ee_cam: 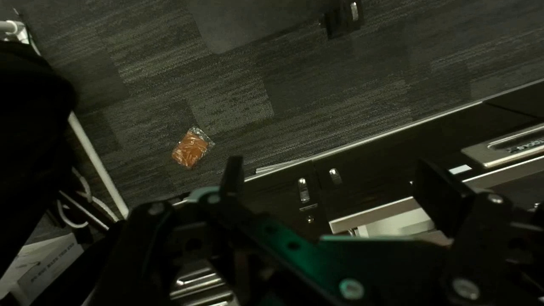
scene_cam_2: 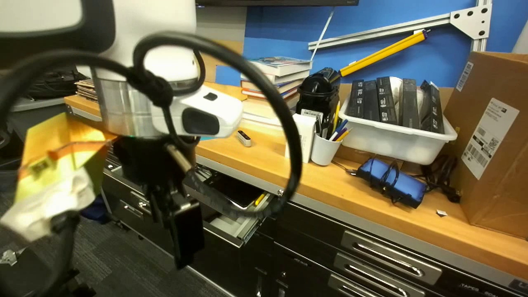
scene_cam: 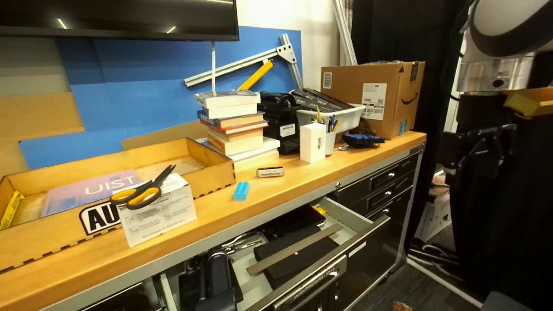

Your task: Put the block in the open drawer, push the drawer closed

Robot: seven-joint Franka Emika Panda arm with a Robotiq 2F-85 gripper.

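The blue block (scene_cam: 241, 191) is lying on the workbench (scene_cam: 293, 183), just right of the tray (scene_cam: 216, 179). On the near side, the drawer (scene_cam: 328, 260) is standing open below, and I'm watching the gripper (ee_cam: 330, 174) holding its jaws wide apart.

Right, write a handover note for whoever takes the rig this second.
Claw: open, nothing held, well away from the block.
Block: light blue, lying on the wooden worktop near a corner of the wooden tray.
Drawer: pulled open below the worktop edge.
Done: the drawer stands open; neither step of the job is complete.
Left: grasp the block, set it in the drawer, push the drawer closed.
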